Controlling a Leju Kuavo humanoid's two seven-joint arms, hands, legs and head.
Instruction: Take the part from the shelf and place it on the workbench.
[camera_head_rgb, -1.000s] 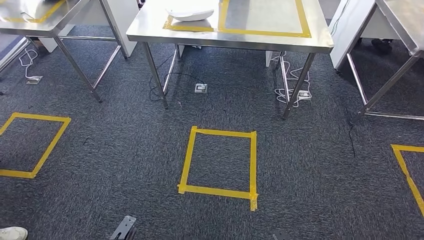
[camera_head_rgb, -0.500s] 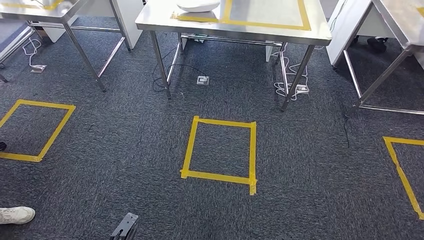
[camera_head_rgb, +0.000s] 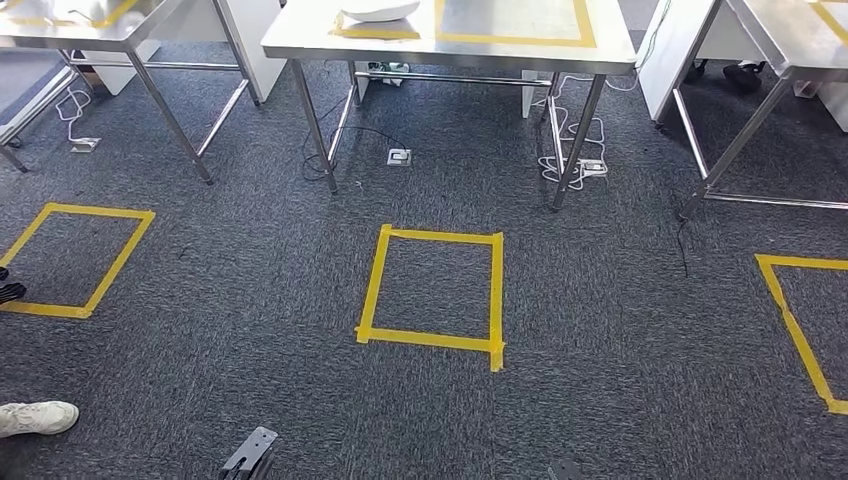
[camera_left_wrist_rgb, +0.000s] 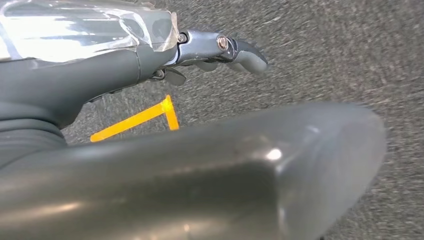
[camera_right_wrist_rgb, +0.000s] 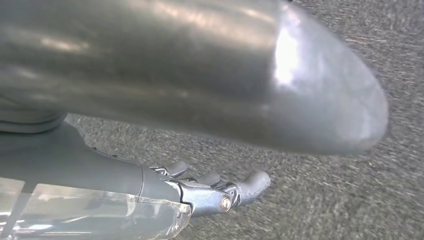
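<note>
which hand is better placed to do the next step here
Neither yet: left hand and right hand both hang empty over grey carpet. The white curved part lies on the steel workbench, slightly left of centre.

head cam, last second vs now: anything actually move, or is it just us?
Just the camera: the whole scene shifted between frames, so the robot moved, not the things. A person's white shoe has come further in at the lower left. The white curved part stays on the middle steel workbench; the yellow tape square is unchanged.

Grey robot hand (camera_left_wrist_rgb: 150, 65) — silver screws, dark fingers.
</note>
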